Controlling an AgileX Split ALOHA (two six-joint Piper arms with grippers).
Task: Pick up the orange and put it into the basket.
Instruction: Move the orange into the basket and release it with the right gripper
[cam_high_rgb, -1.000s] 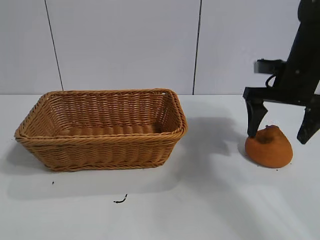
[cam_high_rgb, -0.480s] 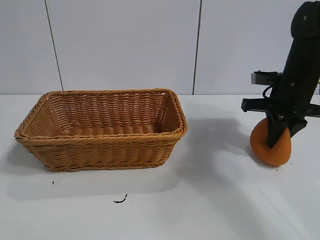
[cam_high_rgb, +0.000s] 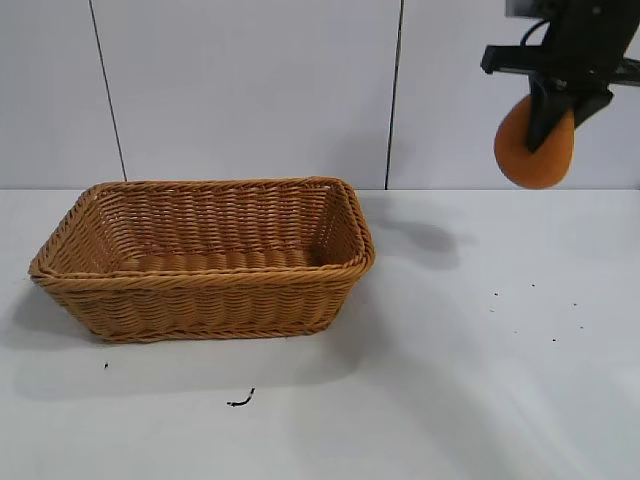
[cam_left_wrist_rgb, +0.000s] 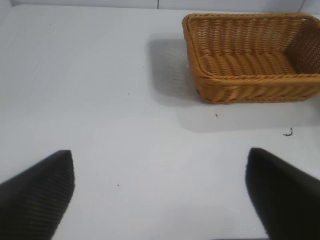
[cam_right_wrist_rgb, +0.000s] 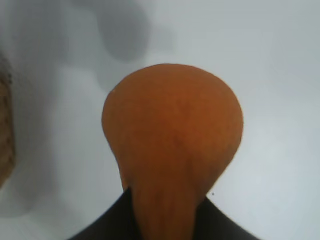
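One orange (cam_high_rgb: 528, 152) pinched in raised right gripper (cam_high_rgb: 550, 112), basket (cam_high_rgb: 205, 255) apparently empty, left gripper (cam_left_wrist_rgb: 160, 192) spread wide.

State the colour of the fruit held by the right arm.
Burnt orange, matte; the orange shows best in the right wrist view.

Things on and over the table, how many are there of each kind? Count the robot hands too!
Baskets: 1, the basket
Oranges: 1, the orange, held up in the right hand
Robot hands: 2, the right hand and the left hand
Total: 4
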